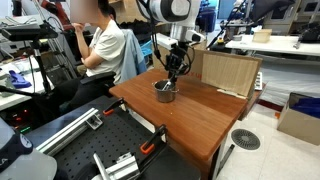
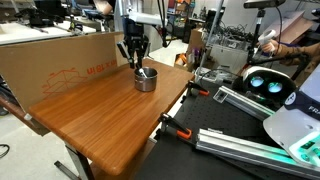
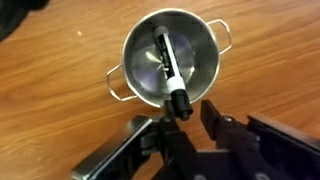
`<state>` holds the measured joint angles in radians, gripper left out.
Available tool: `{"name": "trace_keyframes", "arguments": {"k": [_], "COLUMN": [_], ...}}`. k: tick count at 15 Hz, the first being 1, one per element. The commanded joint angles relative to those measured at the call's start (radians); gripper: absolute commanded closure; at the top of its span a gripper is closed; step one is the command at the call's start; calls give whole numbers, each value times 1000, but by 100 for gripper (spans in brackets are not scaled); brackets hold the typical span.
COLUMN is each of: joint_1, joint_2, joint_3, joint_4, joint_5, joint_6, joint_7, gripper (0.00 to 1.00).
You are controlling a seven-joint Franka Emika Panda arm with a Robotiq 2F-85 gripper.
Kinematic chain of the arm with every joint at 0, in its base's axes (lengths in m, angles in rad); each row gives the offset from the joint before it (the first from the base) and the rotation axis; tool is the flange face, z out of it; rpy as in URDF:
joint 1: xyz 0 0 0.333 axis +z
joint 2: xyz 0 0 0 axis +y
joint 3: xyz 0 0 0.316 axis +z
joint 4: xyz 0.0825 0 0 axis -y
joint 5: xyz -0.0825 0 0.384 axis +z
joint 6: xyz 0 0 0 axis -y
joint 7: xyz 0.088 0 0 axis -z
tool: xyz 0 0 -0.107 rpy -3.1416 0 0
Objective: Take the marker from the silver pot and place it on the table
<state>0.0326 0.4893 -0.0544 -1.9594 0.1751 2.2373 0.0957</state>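
Note:
The silver pot (image 3: pixel 137 42) stands on the reddish-brown table (image 3: pixel 60 60), also seen in both exterior views (image 1: pixel 165 92) (image 2: pixel 146 79). The white marker (image 3: pixel 168 68) lies slanted inside it, its black end leaning over the pot's rim toward me. My gripper (image 3: pixel 188 118) is open just above the pot's edge. The marker's end sits between the fingers, close to one finger and apart from the other. In both exterior views the gripper (image 1: pixel 176 72) (image 2: pixel 136 60) hangs right over the pot.
A cardboard box (image 1: pixel 225 72) (image 2: pixel 60 60) stands along the table's far side behind the pot. A person (image 1: pixel 105 45) sits nearby. A black railed platform (image 1: pixel 90 150) (image 2: pixel 240 130) adjoins the table. A round vent grate (image 1: pixel 245 139) is on the floor.

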Motion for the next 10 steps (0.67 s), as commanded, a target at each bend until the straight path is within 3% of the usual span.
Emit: {"name": "trace_keyframes", "arguments": {"k": [1,2,4,10], "joint_1": [-11,-11,-10,-8], "joint_2": [28,30,30,-15], "joint_3": [10,9,9,23], "joint_4": [49,53,54,13], "joint_5": [-27,-29,-31,-31], "joint_6": [-56,-58,-60,-38], "joint_7": [23,23,22,1], "gripper": [95,99,95,95]}}
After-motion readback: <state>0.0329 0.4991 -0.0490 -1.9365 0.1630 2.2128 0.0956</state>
